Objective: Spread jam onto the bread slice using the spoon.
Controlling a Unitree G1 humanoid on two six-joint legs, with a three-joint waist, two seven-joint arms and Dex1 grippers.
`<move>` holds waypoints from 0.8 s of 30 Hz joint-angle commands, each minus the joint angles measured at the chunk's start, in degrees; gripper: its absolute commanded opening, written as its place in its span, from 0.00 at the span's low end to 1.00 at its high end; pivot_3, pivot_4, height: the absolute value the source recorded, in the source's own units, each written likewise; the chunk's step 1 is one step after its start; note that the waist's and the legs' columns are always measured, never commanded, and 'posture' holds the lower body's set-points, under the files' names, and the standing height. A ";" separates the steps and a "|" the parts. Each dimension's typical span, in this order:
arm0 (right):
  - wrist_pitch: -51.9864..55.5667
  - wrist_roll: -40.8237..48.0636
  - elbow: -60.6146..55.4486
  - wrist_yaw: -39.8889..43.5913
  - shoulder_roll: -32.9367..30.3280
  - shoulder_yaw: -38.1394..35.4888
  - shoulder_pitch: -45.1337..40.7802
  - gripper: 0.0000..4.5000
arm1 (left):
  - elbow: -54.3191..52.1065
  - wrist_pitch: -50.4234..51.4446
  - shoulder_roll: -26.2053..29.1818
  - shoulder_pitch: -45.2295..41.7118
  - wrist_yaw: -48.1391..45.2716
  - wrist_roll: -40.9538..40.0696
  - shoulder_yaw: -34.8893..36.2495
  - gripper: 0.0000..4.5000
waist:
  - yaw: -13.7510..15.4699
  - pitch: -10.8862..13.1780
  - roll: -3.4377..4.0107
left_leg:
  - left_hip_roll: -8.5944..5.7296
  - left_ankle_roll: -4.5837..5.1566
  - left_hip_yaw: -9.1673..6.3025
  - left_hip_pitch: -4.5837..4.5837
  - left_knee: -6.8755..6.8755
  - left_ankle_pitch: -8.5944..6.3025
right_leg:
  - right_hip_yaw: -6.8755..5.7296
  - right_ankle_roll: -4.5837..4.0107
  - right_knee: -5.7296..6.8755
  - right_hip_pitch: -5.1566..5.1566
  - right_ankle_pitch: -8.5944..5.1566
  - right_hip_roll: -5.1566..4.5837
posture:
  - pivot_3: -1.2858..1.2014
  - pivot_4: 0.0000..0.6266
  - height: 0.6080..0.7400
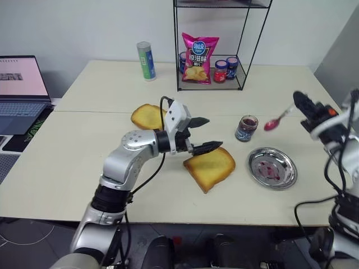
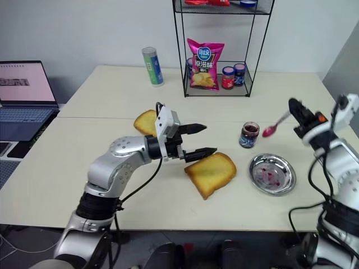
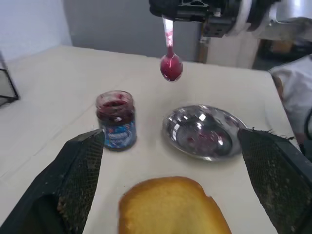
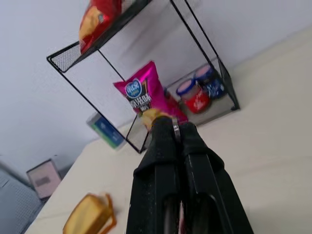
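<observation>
The left gripper (image 1: 201, 135) stands released, its two black fingers spread wide and empty, pointing across the table toward the jar side. The bread slice (image 1: 210, 167) lies flat on the table (image 1: 67, 162) well below and beyond the lower fingertip; that tip is clear of the crust. Past the open jaws sits the small glass jar of jam (image 1: 246, 128), with the round steel dish (image 1: 272, 167) beside it, red smears in its bottom.

The right gripper (image 1: 301, 104) is clenched on the spoon (image 1: 277, 120), pinching the very end of the handle. The spoon's long axis runs from those jaws down toward the jar, bowl lowest, loaded with jam and hanging in the air above the gap between jar and dish.

The risks, as I judge them: the downward-tilted bowl may drip jam on the table before it reaches the bread, and the grip so far back on a slim handle may let the spoon swivel when pressed, while an unsteadied slice could slide.
</observation>
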 commanded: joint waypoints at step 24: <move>-20.91 -31.55 9.06 9.62 2.18 20.06 -2.42 0.00 | -4.55 0.10 -0.37 -0.08 4.59 -0.70 1.13 1.00 | 0.11 0.00 0.01 | 0.06 -0.02 0.07 -0.42 0.02 0.01 | -0.05 -0.03 0.11 -0.42 0.00 -0.01 | 0.52 0.24 1.00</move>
